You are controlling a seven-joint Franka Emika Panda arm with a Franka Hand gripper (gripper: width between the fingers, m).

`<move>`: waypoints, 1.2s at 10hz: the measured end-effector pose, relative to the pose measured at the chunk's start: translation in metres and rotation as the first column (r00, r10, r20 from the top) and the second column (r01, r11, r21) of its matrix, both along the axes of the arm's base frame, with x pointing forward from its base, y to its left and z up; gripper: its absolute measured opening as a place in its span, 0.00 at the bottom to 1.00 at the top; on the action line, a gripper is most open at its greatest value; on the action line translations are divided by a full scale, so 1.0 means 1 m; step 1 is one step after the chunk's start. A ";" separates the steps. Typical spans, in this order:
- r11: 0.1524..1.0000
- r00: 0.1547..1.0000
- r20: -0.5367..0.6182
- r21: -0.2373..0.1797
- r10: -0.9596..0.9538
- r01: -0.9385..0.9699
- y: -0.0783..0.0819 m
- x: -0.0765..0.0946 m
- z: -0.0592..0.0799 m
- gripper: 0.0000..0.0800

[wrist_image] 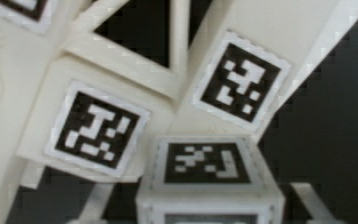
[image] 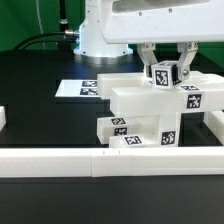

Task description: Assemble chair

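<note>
My jaws are nearly closed and pinch a small white cube-shaped block. One light grey finger [image: 148, 60] presses against each side of it, and a black-and-white tag shows on the block's near face. The block is on top of the small white plastic model chair [image: 135, 100], near its middle, so the bulk of the chair lies directly below my jaws and spreads to both sides of them. I cannot tell whether the block is seated in the chair or only held against it.

The chair stands on the black counter [image: 40, 120], a little to the exterior view's right of the middle. It is just behind the long low white rail [image: 60, 158] that runs along the near edge. The flat white marker board [image: 85, 88] lies farther back on the exterior view's left, apart from the chair.

The chair is built of chunky white slabs set in steps. A broad slab lies across the top, and thicker blocks sit lower down toward the near side. Square black-and-white marker tags [image: 195, 98] sit on several of its faces, both high on the right and low on the near blocks.

In the wrist view the chair fills the picture, close and blurred. Two large tilted tags and a smaller one show on white faces, with dark gaps between the pieces.
</note>
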State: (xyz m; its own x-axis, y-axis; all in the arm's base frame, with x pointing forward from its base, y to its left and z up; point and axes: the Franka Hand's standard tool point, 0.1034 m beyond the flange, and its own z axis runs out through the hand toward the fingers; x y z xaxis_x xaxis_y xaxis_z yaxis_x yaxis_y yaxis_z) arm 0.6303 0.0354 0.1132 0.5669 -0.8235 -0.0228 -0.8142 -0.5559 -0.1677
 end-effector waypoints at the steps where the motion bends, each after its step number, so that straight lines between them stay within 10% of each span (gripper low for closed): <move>1: 0.997 0.997 -0.008 0.016 -0.075 0.075 0.001 0.000 0.000 0.35; 5: 0.835 0.837 -0.104 0.080 -0.537 0.545 0.010 -0.004 -0.009 0.34; 8: 0.823 0.827 -0.110 0.086 -0.552 0.561 0.013 -0.003 -0.010 0.36; 10: 0.848 0.852 -0.099 0.088 -0.514 0.522 0.012 -0.002 -0.007 0.75; 12: 0.930 0.933 -0.063 0.078 -0.355 0.359 0.012 -0.002 -0.007 0.79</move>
